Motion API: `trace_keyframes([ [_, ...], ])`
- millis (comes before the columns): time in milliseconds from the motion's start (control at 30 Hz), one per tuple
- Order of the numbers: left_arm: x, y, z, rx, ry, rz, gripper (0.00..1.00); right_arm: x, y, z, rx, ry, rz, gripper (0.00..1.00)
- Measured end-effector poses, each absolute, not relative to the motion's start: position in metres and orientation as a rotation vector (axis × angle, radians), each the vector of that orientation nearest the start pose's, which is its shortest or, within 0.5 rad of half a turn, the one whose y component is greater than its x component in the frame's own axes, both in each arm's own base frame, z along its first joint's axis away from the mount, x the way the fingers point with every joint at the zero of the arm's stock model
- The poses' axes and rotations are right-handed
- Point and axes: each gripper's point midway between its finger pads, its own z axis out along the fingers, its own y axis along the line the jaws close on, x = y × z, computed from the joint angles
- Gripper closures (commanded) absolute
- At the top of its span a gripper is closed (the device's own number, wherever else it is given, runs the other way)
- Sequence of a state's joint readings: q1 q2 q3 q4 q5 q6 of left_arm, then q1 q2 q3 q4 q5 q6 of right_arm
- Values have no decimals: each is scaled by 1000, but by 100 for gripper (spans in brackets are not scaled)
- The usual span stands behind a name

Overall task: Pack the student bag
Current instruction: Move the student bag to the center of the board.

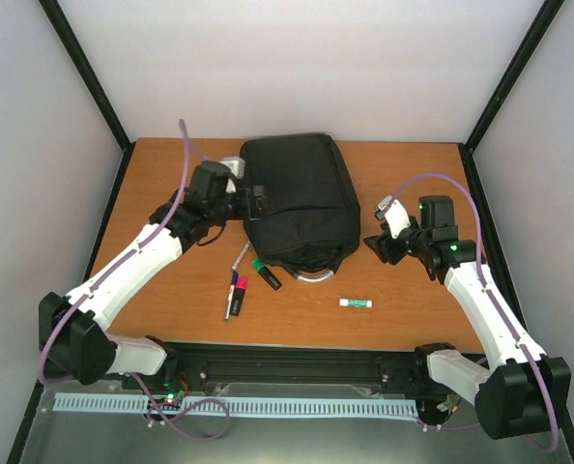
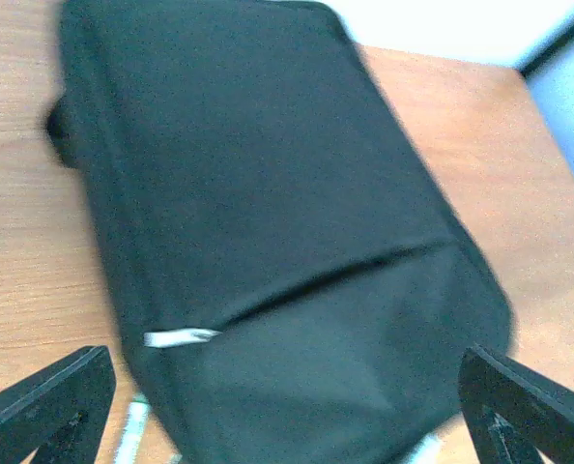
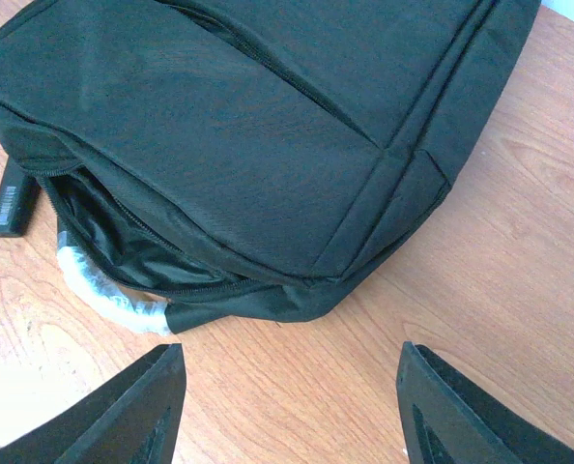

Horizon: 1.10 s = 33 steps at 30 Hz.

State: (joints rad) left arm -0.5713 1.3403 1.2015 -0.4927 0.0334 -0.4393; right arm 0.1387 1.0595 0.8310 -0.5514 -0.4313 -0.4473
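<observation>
The black student bag (image 1: 297, 198) lies flat at the table's middle, its grey loop handle (image 1: 314, 277) at the near end. My left gripper (image 1: 255, 204) is open and empty at the bag's left edge; in the left wrist view its gripper (image 2: 287, 416) hovers over the bag (image 2: 268, 213), which is blurred. My right gripper (image 1: 379, 246) is open and empty just off the bag's near right corner. The right wrist view shows that gripper (image 3: 287, 406) over bare wood, facing the bag (image 3: 268, 126), whose zip gapes open beside the handle (image 3: 113, 295).
Near the bag's front left lie a white pen (image 1: 241, 256), a green-capped black marker (image 1: 265, 274) and a pink-capped marker (image 1: 237, 292). A white glue stick (image 1: 356, 303) lies front right. A small whitish thing (image 1: 231, 164) shows behind my left wrist.
</observation>
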Motion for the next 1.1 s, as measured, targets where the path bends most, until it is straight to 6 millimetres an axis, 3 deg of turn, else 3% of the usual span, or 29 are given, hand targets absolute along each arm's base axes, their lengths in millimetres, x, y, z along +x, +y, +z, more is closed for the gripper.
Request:
trace_keyframes([
  [67,357,-197,244,38,2248,-527,0,293,115,185,-863,2120,357,39],
  [133,369,-176,224,-75,2264,-488,0,292,116,184,-868,2120,364,38],
  [333,387,-146,152,-342,2390,-388,0,289,116,184,-874,2119,366,38],
  [533,420,-146,110,-451,2500,-253,0,295,109,182,-849,2132,325,40],
  [633,429,-148,103,-458,2532,-228,0,307,99,171,-799,2191,318,40],
  [767,453,-156,111,-442,2514,-242,0,343,95,155,-725,2298,385,40],
  [867,472,-161,114,-429,2502,-268,0,382,92,147,-633,2358,465,40],
  [967,492,-166,109,-417,2509,-307,1,430,91,137,-531,2385,595,39],
  [1100,501,-172,94,-391,2544,-355,8,470,102,110,-433,2429,820,38],
])
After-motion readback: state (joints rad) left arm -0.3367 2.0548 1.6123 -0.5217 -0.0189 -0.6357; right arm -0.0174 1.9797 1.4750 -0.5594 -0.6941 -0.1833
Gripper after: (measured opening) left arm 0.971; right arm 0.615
